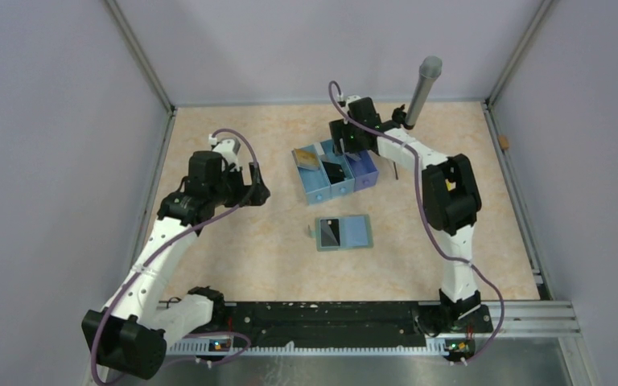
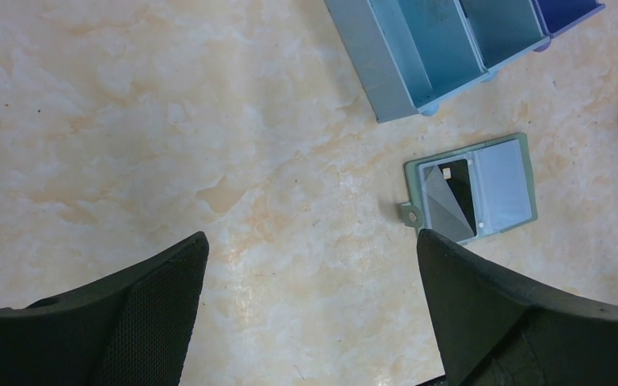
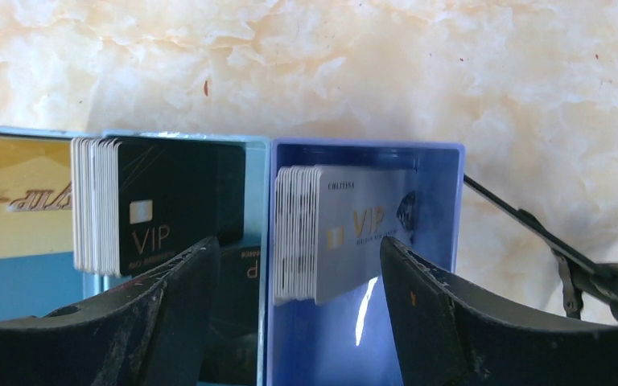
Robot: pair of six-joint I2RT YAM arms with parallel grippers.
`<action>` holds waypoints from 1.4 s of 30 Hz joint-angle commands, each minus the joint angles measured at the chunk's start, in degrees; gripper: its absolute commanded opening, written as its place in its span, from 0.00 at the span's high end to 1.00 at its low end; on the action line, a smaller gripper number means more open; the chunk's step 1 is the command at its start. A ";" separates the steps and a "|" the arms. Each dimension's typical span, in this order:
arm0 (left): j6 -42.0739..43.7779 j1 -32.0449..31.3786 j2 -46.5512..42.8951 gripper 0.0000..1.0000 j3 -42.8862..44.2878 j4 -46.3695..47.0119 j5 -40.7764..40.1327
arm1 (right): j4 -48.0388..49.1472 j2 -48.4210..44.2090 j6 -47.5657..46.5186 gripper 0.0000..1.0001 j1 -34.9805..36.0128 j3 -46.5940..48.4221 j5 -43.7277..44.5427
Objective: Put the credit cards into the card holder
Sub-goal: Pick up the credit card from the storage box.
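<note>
Leftmost, the left gripper (image 1: 255,193) hangs over the marbled beige tabletop (image 1: 233,257), well to the left of the blue plastic three-compartment tray (image 1: 315,193). Its black fingers (image 2: 161,305) are spread wide and hold nothing.

Within the tray, the left compartment contains gold-coloured cards (image 1: 308,159). The middle compartment contains a stack of black cards marked VIP (image 3: 169,193), standing on edge. The right compartment, a deeper violet-blue, contains a similar upright stack of silver cards marked VIP (image 3: 362,225).

The card holder (image 1: 356,231), a small flat wallet with a grey-green border and a light blue interior, lies opened flat on the tabletop on the near side of the tray, close to it but not touching. Its left panel carries a dark card with a grey sheen (image 2: 449,199); its right panel shows bare blue.

The right gripper (image 1: 344,149) is poised directly above the tray, over the wall between the middle and right compartments. Seen from the right wrist, its fingers (image 3: 451,322) are parted and grasp nothing, with the black and silver stacks visible beyond them.
</note>
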 commanded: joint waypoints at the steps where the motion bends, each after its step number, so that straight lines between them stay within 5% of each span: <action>1: 1.07 0.64 -0.19 0.01 -0.09 1.12 1.76 | -1.88 3.20 -2.36 0.29 -0.44 5.48 0.07; 33: 0.71 1.63 0.50 0.01 -1.15 1.74 3.16 | -0.52 -2.10 0.56 0.45 -0.35 4.02 -6.77; 42: 0.71 1.62 0.61 0.01 -1.28 1.74 3.41 | -1.07 -2.36 0.76 0.57 -0.35 3.85 -5.59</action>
